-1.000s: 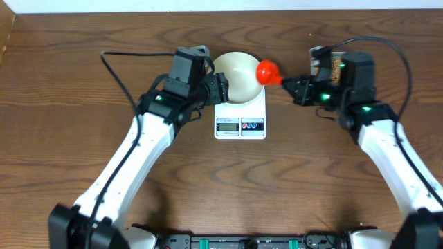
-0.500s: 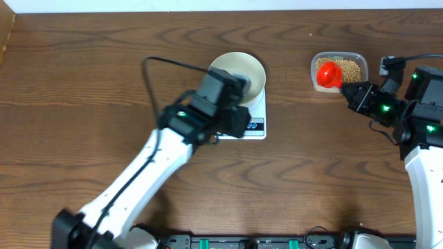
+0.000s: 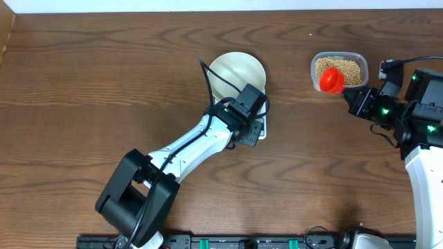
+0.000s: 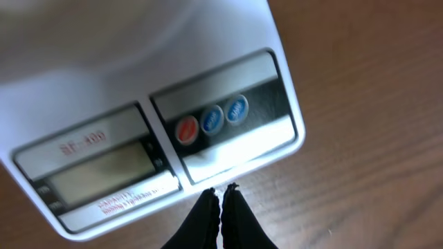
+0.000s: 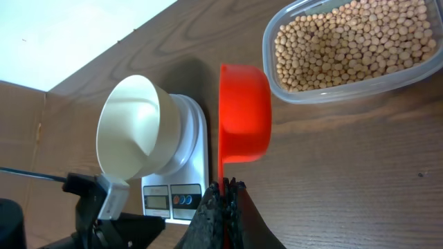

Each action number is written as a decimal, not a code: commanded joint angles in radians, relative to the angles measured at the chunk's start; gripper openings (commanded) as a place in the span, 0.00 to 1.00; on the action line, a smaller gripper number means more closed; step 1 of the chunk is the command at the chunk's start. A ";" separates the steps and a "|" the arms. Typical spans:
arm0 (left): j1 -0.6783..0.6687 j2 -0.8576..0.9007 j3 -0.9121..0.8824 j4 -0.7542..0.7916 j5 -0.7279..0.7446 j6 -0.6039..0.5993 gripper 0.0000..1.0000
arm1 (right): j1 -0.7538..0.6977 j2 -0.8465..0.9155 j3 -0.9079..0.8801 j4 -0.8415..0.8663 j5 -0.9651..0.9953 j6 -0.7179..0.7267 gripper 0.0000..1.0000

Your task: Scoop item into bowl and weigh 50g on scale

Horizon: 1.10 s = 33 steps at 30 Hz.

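**Overhead: scoop at the bean tub, bowl waiting on the scale**

Right jaws are clenched on the handle of the red scoop. Its cup is at the edge of the clear tub of beans, on the worktop well right of the scale. Left jaws are pressed shut on nothing, tips just beside the scale's front edge. Bowl sits on the scale and looks empty. The beans are probably light, hard and quick to roll, so dig under them and carry the scoop level.
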 commanded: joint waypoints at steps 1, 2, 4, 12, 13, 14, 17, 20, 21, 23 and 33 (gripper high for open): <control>0.001 0.001 -0.003 0.034 -0.081 0.016 0.07 | -0.004 -0.008 0.012 -0.001 0.006 -0.022 0.01; 0.001 0.003 -0.003 0.041 -0.084 0.025 0.07 | -0.004 -0.008 0.012 -0.001 0.006 -0.022 0.01; 0.001 0.014 -0.003 0.060 -0.084 0.048 0.07 | -0.004 -0.008 0.012 -0.001 0.006 -0.022 0.01; 0.019 0.096 -0.003 0.111 -0.084 0.048 0.07 | -0.004 -0.008 0.012 -0.002 0.006 -0.023 0.01; 0.024 0.106 -0.003 0.117 -0.084 0.048 0.07 | -0.004 -0.008 0.012 -0.002 0.006 -0.027 0.01; 0.027 0.109 -0.003 0.120 -0.084 0.048 0.07 | -0.004 -0.008 0.012 -0.002 0.006 -0.030 0.01; 0.038 0.113 -0.003 0.131 -0.084 0.048 0.07 | -0.004 -0.008 0.012 -0.005 0.006 -0.030 0.01; 0.041 0.113 -0.003 0.144 -0.083 0.048 0.07 | -0.004 -0.008 0.012 -0.005 0.006 -0.030 0.01; 0.041 0.113 -0.003 0.148 -0.083 0.048 0.07 | -0.004 -0.008 0.012 -0.005 0.006 -0.030 0.01; 0.041 0.116 -0.003 0.153 -0.083 0.048 0.07 | -0.004 -0.008 0.012 -0.005 0.006 -0.030 0.01; 0.040 0.129 -0.003 0.132 -0.064 0.048 0.07 | -0.004 -0.008 0.012 -0.005 0.006 -0.030 0.01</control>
